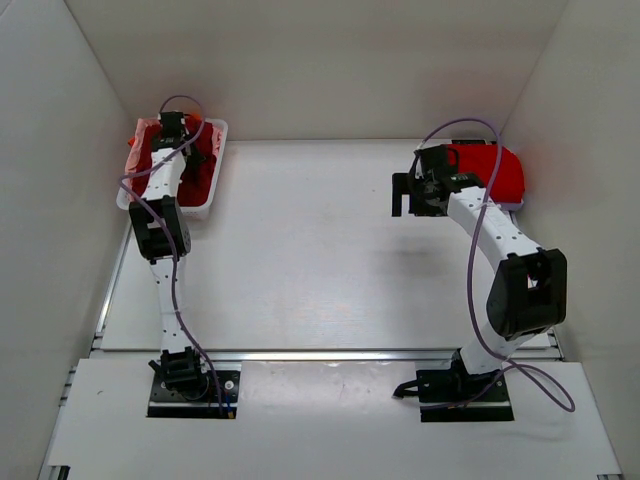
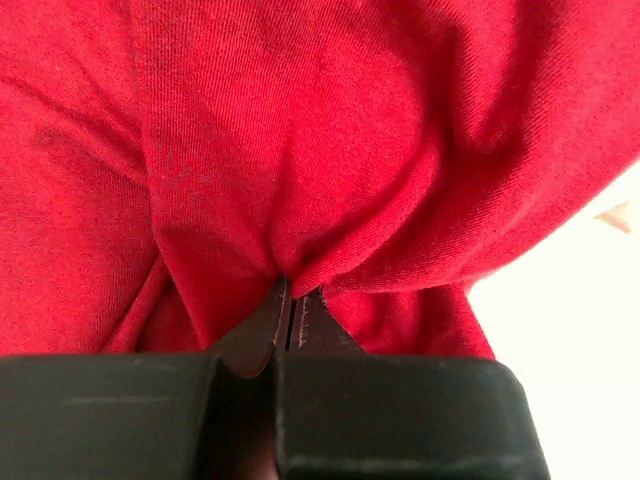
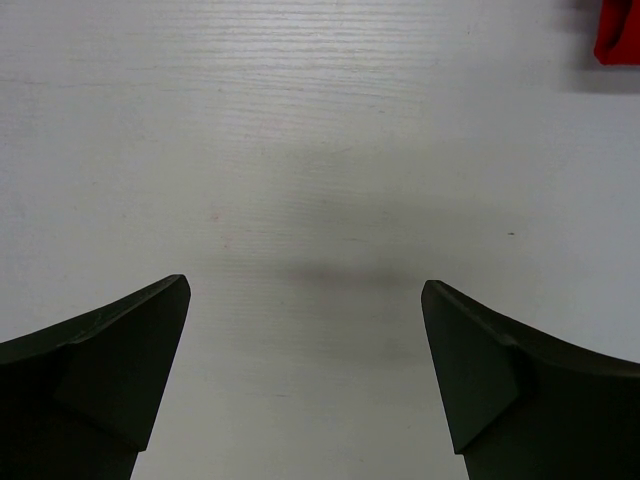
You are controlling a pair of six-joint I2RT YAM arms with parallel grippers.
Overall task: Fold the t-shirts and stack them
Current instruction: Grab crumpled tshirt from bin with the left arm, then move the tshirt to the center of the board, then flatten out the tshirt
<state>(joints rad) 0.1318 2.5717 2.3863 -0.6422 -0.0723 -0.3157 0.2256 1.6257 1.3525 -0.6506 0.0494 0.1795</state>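
Tray (image 1: 195, 208) of crumpled tees (image 1: 205, 152), left jaws pinching, folded tee (image 1: 495, 170) opposite

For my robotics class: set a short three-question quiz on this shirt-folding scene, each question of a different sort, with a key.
1. True or false: the right gripper is shut on a t-shirt.
2. Where is the left gripper working? A: in the white tray; B: in a cardboard box; C: on a shelf.
3. In a few words: what does the left gripper hold?
Key: 1: false, its jaws stand open over the bare table. 2: A. 3: a pinched fold of the red t-shirt.
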